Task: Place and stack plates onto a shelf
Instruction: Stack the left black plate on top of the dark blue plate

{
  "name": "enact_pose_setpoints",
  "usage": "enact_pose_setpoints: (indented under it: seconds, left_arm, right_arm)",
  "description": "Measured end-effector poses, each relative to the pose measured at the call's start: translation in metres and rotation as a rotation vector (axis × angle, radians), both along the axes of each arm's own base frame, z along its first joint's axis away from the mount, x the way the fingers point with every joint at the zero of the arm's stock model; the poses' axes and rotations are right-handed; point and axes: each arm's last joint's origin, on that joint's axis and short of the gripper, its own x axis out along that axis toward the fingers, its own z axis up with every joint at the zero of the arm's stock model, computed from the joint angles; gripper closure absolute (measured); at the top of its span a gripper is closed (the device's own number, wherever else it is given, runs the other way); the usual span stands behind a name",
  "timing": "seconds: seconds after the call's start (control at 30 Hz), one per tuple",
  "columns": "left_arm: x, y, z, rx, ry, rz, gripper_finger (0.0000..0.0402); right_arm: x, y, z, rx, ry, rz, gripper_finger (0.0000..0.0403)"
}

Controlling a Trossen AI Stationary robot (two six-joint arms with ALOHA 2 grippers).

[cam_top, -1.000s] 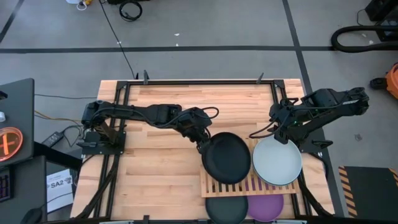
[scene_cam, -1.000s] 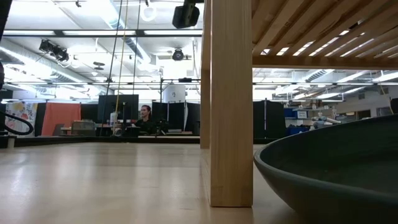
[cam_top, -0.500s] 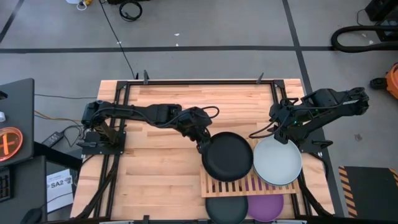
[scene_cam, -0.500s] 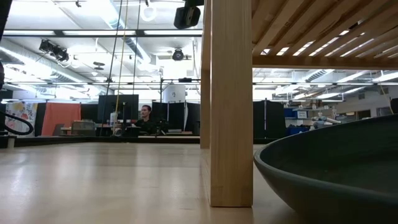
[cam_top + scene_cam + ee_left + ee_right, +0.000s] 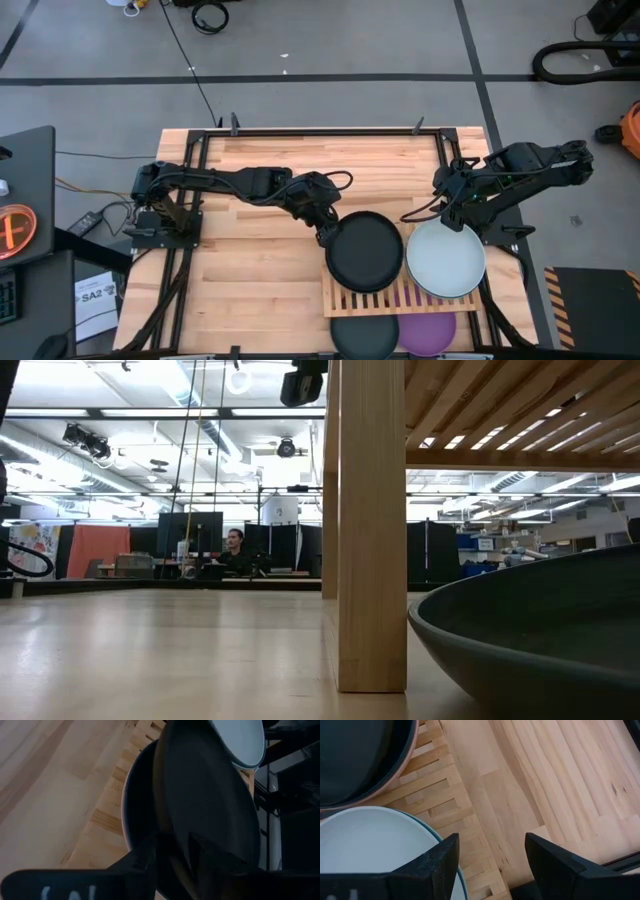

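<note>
Two arms work my table, seen from above. Starting at 9 o'clock, my left arm reaches toward the centre, and the left gripper sits at the 10 o'clock rim of a black plate. In the left wrist view its fingers straddle that rim, one on each side, but I cannot tell whether they pinch it or have slackened. The black plate lies on the left half of the shelf, on top of another plate whose pale edge peeks out beneath it.

Moving right, a pale plate covers the shelf's right half. The right gripper hovers near its 12 o'clock edge, fingers spread wide and holding nothing.

At 6 o'clock, below the shelf, a second dark plate and a purple plate wait on the table.

My worry is the release: if the left fingers drag the rim as they back out, the black plate could slide off its stack or knock the pale plate beside it.
</note>
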Motion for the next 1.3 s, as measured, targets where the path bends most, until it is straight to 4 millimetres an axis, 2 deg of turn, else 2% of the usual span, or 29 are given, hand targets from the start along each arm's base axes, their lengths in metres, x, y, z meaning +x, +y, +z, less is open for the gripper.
enact_pose_setpoints:
  seconds: [0.5, 1.1, 1.3]
  left_arm:
    - [0.0, -0.0001, 0.0, 0.029, -0.007, -0.024, 0.0213]
    - [0.0, 0.0, 0.0001, 0.095, -0.024, -0.078, 0.021]
    - [-0.0048, 0.0007, 0.0077, 0.101, -0.044, -0.068, 0.021]
  right_arm:
    - [0.0, 0.0, 0.0001, 0.0, 0.0, 0.0, 0.0171]
    - [0.0, 0.0, 0.0, 0.0, 0.0, 0.0, 0.0171]
    - [-0.0001, 0.0, 0.0, 0.0, 0.0, 0.0, 0.0171]
